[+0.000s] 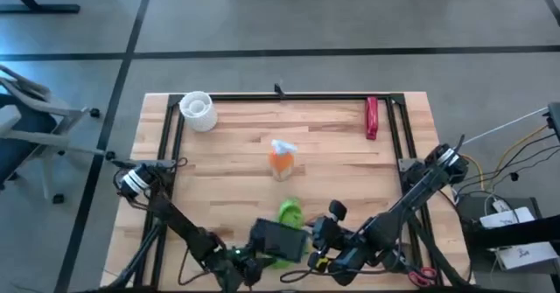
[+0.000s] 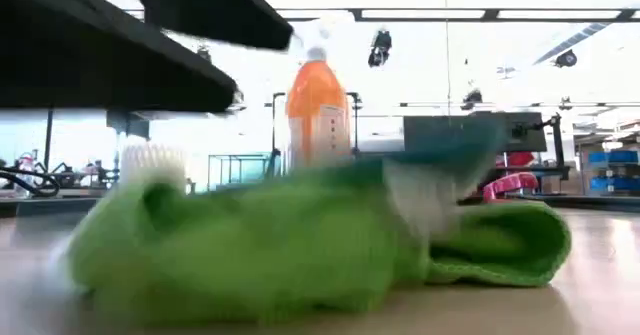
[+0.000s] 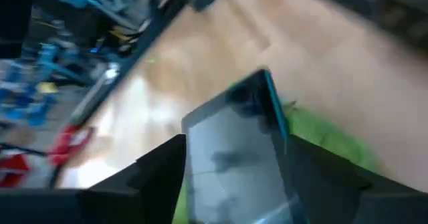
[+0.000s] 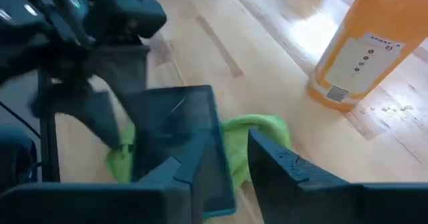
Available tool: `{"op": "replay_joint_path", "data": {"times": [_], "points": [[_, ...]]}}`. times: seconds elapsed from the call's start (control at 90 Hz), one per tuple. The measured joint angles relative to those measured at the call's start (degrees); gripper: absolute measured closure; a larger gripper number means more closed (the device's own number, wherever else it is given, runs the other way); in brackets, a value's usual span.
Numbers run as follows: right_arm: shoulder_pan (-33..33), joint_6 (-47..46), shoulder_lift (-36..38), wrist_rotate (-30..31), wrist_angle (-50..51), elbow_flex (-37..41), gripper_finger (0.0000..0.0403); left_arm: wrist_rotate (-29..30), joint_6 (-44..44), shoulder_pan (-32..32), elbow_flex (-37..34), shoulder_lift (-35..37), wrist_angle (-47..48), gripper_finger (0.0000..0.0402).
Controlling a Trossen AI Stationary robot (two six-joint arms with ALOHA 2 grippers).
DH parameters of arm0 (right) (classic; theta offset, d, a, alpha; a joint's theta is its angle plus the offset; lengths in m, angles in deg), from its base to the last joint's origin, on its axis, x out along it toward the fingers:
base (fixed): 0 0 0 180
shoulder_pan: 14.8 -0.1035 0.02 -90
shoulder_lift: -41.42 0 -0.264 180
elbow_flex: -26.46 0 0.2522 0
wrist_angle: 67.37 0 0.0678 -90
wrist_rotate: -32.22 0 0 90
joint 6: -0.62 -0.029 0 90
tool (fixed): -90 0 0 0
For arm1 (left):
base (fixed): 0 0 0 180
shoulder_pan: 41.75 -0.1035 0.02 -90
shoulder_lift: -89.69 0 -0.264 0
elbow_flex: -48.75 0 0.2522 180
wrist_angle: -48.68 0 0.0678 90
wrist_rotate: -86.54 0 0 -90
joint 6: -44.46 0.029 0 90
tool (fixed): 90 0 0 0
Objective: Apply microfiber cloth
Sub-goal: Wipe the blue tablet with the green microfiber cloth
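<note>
The soft, wrinkled lime-green microfiber cloth (image 1: 289, 214) lies on the light wooden slatted counter (image 1: 245, 144) close to its near edge, roughly midway along that edge. In the low view the cloth (image 2: 300, 240) sits bunched on the counter surface, with a flatter folded part toward one end.

A flat black rectangular slab with a glossy face and a teal edge (image 1: 278, 238) is positioned over the near part of the cloth, so green fabric shows beyond its far edge and beneath it. The left wrist view shows the slab (image 3: 234, 157) between the left arm's two dark fingers, with green cloth (image 3: 321, 134) behind it.

The left gripper (image 1: 249, 262) is at the near edge of the counter, at the slab's near-left corner. Its fingers stand either side of the slab and appear closed against it. The right gripper (image 1: 319, 236) is just beside the slab's right edge. In the right wrist view its fingers (image 4: 294, 167) flank the slab (image 4: 177, 140), but contact cannot be determined.

A translucent orange plastic spray bottle with a white top (image 1: 282, 159) stands upright near the middle of the counter, apart from the cloth. A white ribbed cylindrical cup (image 1: 198, 110) stands near the far-left corner. A red elongated tool (image 1: 372, 117) lies near the far-right corner.
</note>
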Motion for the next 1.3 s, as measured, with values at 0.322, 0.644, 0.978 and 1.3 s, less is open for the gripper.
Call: {"op": "replay_joint_path", "data": {"times": [0.322,0.644,0.978,1.3], "points": [[0.1,-0.4,0.0,-0.1,0.0,0.0,0.0309,-7.0,-12.8,0.0,-3.2,7.8,9.7,0.0185],[0.5,-0.1,0.0,0.0,-0.1,0.1,0.0334,-9.9,-9.6,-2.0,-5.2,-2.8,-4.4,0.021],[1.1,0.1,0.0,0.0,-0.1,0.5,0.0355,-8.0,-8.1,-12.3,-5.1,-7.9,-12.3,0.0205],[1.3,-2.0,0.0,0.0,-0.3,2.2,0.0332,-6.2,-6.2,-17.9,-5.2,-5.9,-10.2,0.0204]]}}
